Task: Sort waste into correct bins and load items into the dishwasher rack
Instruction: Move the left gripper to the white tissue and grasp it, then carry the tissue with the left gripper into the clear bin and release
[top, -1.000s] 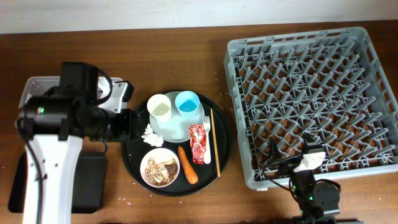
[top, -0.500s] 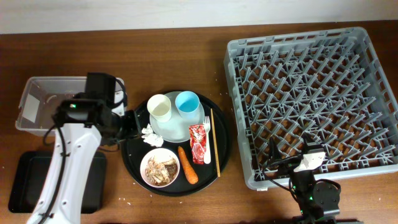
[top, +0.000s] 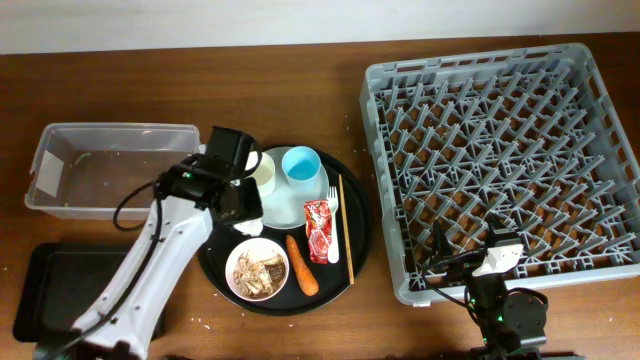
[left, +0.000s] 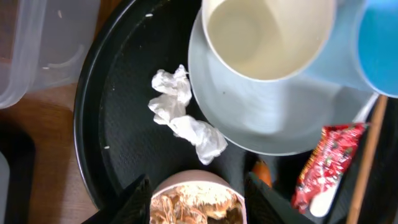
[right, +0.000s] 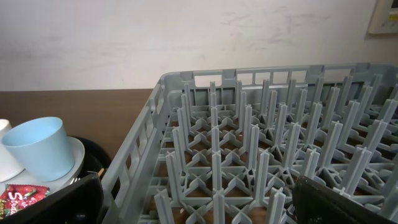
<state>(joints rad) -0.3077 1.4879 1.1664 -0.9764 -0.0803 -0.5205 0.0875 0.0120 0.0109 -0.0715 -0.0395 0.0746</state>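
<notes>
My left gripper (top: 241, 207) hangs open and empty over the round black tray (top: 222, 262). In the left wrist view its fingers (left: 200, 205) straddle the pinkish bowl of brown scraps (left: 196, 198), with the crumpled white napkin (left: 183, 118) just ahead. The cream cup (left: 267, 34) and blue cup (top: 301, 167) stand on the grey-green plate (top: 285, 208). The red wrapper (top: 317, 230), carrot (top: 302, 264), white fork (top: 333, 228) and chopstick (top: 344, 225) lie on the tray's right. My right gripper (top: 468, 264) is open and empty at the grey rack's (top: 500, 150) front edge.
The clear tub (top: 110, 170) stands at the far left, and the shallow black tray (top: 55, 290) lies in front of it, partly under my left arm. Bare wooden table lies between the round tray and the rack. The right wrist view shows rack pegs (right: 261, 155) close ahead.
My left arm has swung right, from over the clear tub's end to above the round tray's left side, over the napkin. The right arm has not moved.
</notes>
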